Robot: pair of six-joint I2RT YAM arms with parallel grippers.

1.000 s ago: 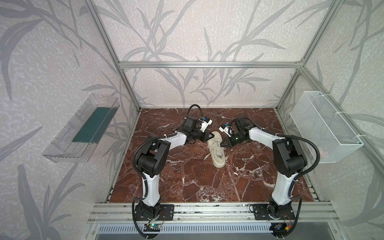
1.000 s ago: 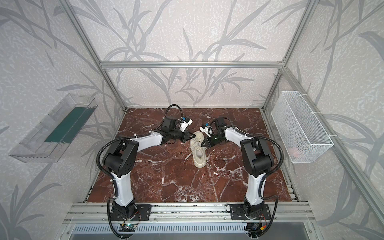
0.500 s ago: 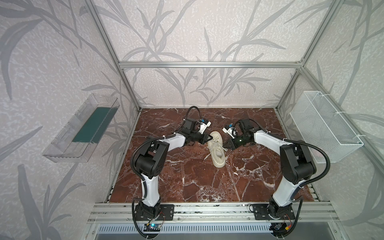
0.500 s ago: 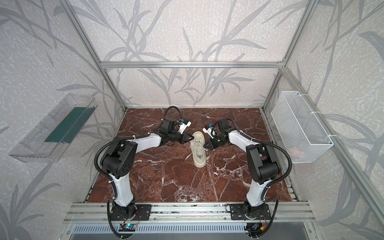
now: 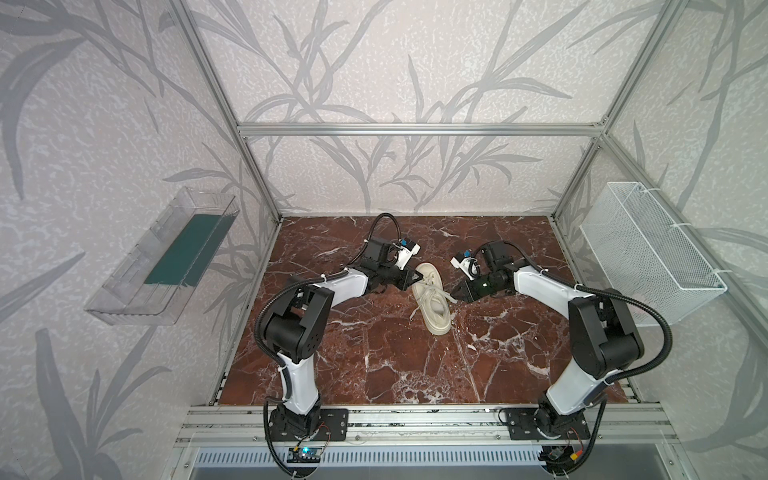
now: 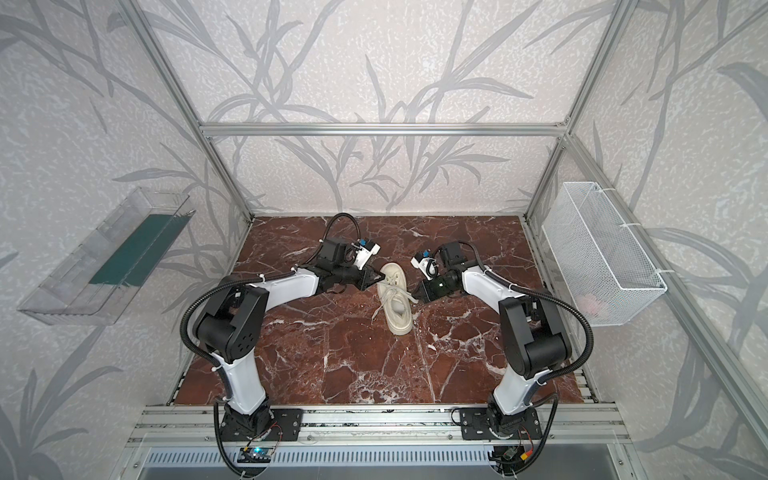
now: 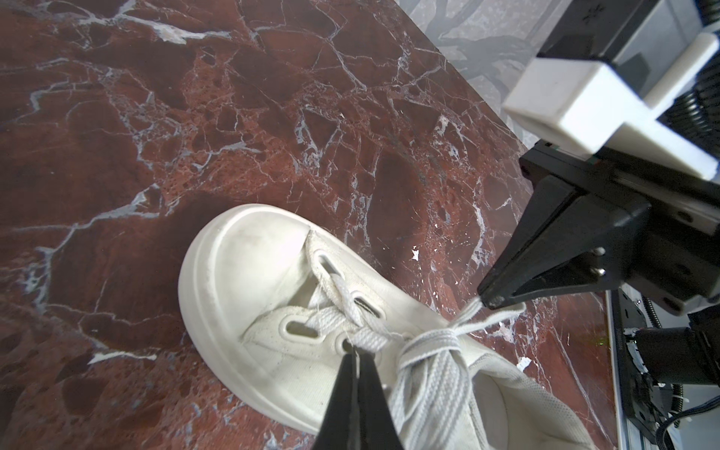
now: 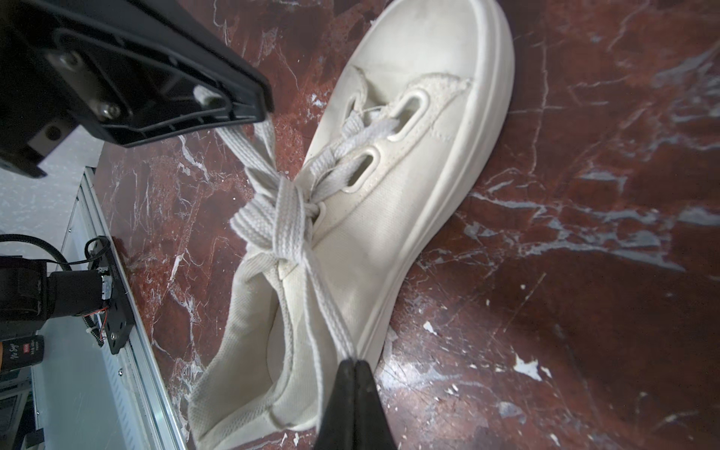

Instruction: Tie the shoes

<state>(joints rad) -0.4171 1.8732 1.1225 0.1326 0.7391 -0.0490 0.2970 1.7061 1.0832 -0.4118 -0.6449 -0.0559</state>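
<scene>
The cream shoe (image 5: 432, 297) (image 6: 397, 299) lies on the red marble table, toe toward the back wall. Its flat laces (image 8: 290, 218) are crossed into a knot (image 7: 430, 343) over the tongue. My left gripper (image 5: 415, 279) (image 7: 356, 352) is at the shoe's left side, shut on a lace loop. My right gripper (image 5: 455, 296) (image 8: 354, 362) is at its right side, shut on the other lace strand, which runs taut from the knot. Each wrist view also shows the opposite gripper pinching its lace: the right gripper (image 7: 491, 300) and the left gripper (image 8: 249, 105).
A white wire basket (image 5: 648, 249) hangs on the right wall and a clear plastic tray (image 5: 162, 257) on the left wall. An aluminium rail (image 5: 415, 419) with both arm bases runs along the table's front edge. White flecks dot the marble beside the shoe.
The two grippers have drawn apart, the right one moving further right and toward the front, and the laces between them now run tighter across the shoe.
</scene>
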